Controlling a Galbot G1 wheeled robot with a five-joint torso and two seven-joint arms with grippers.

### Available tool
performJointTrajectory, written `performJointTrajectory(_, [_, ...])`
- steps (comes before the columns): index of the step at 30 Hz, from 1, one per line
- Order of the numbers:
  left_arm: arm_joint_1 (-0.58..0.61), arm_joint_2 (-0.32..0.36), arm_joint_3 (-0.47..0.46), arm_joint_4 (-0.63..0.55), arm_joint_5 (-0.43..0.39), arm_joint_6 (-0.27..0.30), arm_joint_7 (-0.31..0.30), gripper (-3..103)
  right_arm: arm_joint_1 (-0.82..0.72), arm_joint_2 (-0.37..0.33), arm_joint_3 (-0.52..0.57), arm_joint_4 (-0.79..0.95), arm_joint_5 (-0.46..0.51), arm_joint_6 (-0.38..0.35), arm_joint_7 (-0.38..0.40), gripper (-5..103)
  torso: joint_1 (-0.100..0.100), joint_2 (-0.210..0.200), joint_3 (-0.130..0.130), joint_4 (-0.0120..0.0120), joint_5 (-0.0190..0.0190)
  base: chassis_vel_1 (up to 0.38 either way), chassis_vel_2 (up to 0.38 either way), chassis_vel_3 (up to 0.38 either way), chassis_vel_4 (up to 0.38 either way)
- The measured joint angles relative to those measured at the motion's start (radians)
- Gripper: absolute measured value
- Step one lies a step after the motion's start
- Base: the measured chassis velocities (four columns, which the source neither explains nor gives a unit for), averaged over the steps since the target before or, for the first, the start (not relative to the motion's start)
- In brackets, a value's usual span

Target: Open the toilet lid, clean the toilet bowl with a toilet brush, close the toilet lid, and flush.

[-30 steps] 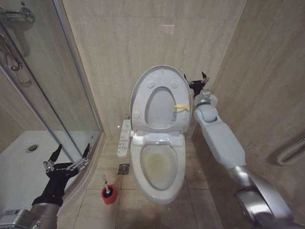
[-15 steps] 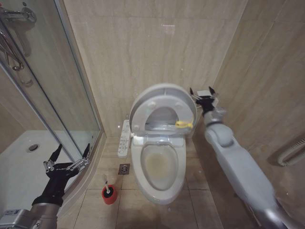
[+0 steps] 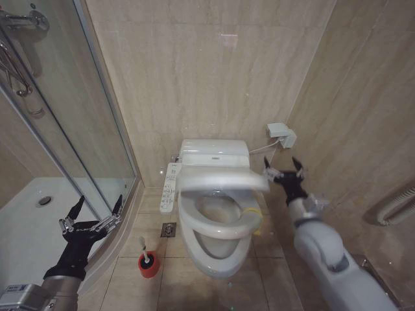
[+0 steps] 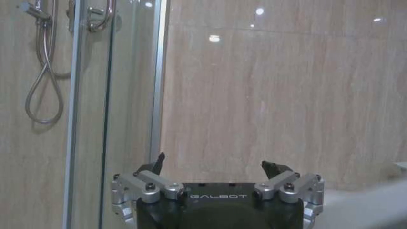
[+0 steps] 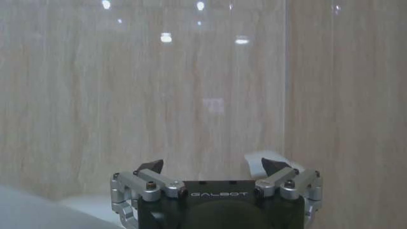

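Note:
The toilet lid [image 3: 224, 181] is a blurred white band partway down over the toilet bowl [image 3: 218, 267], with the seat ring [image 3: 219, 227] tilted just under it. Nothing holds the lid. My right gripper [image 3: 283, 172] is open and empty, close beside the lid's right edge and apart from it. In the right wrist view that gripper [image 5: 216, 165] faces the beige wall. The toilet brush [image 3: 146, 258] stands in its red holder on the floor, left of the bowl. My left gripper [image 3: 91, 210] hangs open and idle by the shower glass; the left wrist view has it [image 4: 218, 166] facing wall and glass.
A glass shower door [image 3: 97, 129] and white shower tray [image 3: 29, 227] fill the left side. A control panel [image 3: 170, 186] sits left of the seat, with a floor drain [image 3: 168, 228] below it. A white wall box [image 3: 281, 135] is above the right gripper. A pipe [image 3: 397, 206] lies at far right.
The lid and seat ring have swung down from upright against the wall to partway over the bowl. My right gripper has dropped lower and come off the lid. The left arm is still.

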Motion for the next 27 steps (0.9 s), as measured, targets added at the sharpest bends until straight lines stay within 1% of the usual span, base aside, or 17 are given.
performJointTrajectory(2, [0.000,0.000,0.000,0.000,0.000,0.000,0.000,100,-0.081,0.026,0.009,0.017,-0.032,0.021,-0.011,100,0.000,0.000,0.000,-0.0003,-0.0001,0.000,0.000,0.000,0.000])
performJointTrajectory(3, [0.000,0.000,0.000,0.000,0.000,0.000,0.000,100,-0.081,0.026,0.009,0.017,-0.032,0.021,-0.011,100,0.000,0.000,0.000,-0.0003,-0.0001,0.000,0.000,0.000,0.000])
performJointTrajectory(7, [0.000,0.000,0.000,0.000,0.000,0.000,0.000,100,-0.177,0.052,0.022,-0.005,-0.086,0.077,-0.047,100,0.000,0.000,0.000,-0.0002,-0.0002,0.000,0.000,0.000,0.000])
performJointTrajectory(8, [0.000,0.000,0.000,0.000,0.000,0.000,0.000,100,-0.177,0.052,0.022,-0.005,-0.086,0.077,-0.047,100,0.000,0.000,0.000,-0.0002,-0.0002,0.000,0.000,0.000,0.000])
performJointTrajectory(10, [0.000,0.000,0.000,0.000,0.000,0.000,0.000,100,-0.206,0.074,0.017,-0.042,-0.117,0.097,-0.054,100,0.000,0.000,0.000,-0.0001,-0.0002,0.000,0.000,0.000,0.000])
performJointTrajectory(11, [0.000,0.000,0.000,0.000,0.000,0.000,0.000,100,-0.206,0.074,0.017,-0.042,-0.117,0.097,-0.054,100,0.000,0.000,0.000,-0.0001,-0.0002,0.000,0.000,0.000,0.000])
performJointTrajectory(14, [0.000,0.000,0.000,0.000,0.000,0.000,0.000,100,-0.226,0.115,0.002,-0.096,-0.163,0.118,-0.050,100,0.000,0.000,0.000,-0.0002,-0.0004,0.000,0.000,0.000,0.000])
performJointTrajectory(15, [0.000,0.000,0.000,0.000,0.000,0.000,0.000,100,-0.226,0.115,0.002,-0.096,-0.163,0.118,-0.050,100,0.000,0.000,0.000,-0.0002,-0.0004,0.000,0.000,0.000,0.000])
performJointTrajectory(16, [0.000,0.000,0.000,0.000,0.000,0.000,0.000,100,-0.236,0.132,-0.008,-0.121,-0.181,0.124,-0.057,100,0.000,0.000,0.000,-0.0003,-0.0004,0.000,0.000,0.000,0.000])
performJointTrajectory(18, [0.000,0.000,0.000,0.000,0.000,0.000,0.000,100,-0.248,0.155,-0.023,-0.161,-0.210,0.130,-0.073,100,0.000,0.000,0.000,0.0001,-0.0002,0.000,0.000,0.000,0.000])
performJointTrajectory(19, [0.000,0.000,0.000,0.000,0.000,0.000,0.000,100,-0.248,0.155,-0.023,-0.161,-0.210,0.130,-0.073,100,0.000,0.000,0.000,0.0001,-0.0002,0.000,0.000,0.000,0.000])
performJointTrajectory(22, [0.000,0.000,0.000,0.000,0.000,0.000,0.000,100,-0.246,0.166,-0.031,-0.224,-0.253,0.137,-0.077,100,0.000,0.000,0.000,0.0000,-0.0001,0.000,0.000,0.000,0.000])
performJointTrajectory(26, [0.000,0.000,0.000,0.000,0.000,0.000,0.000,100,-0.234,0.176,-0.028,-0.240,-0.246,0.136,-0.055,100,0.000,0.000,0.000,0.0000,0.0002,0.000,0.000,0.000,0.000])
performJointTrajectory(27, [0.000,0.000,0.000,0.000,0.000,0.000,0.000,100,-0.227,0.185,-0.017,-0.226,-0.220,0.136,-0.046,100,0.000,0.000,0.000,-0.0001,0.0004,0.000,0.000,0.000,0.000])
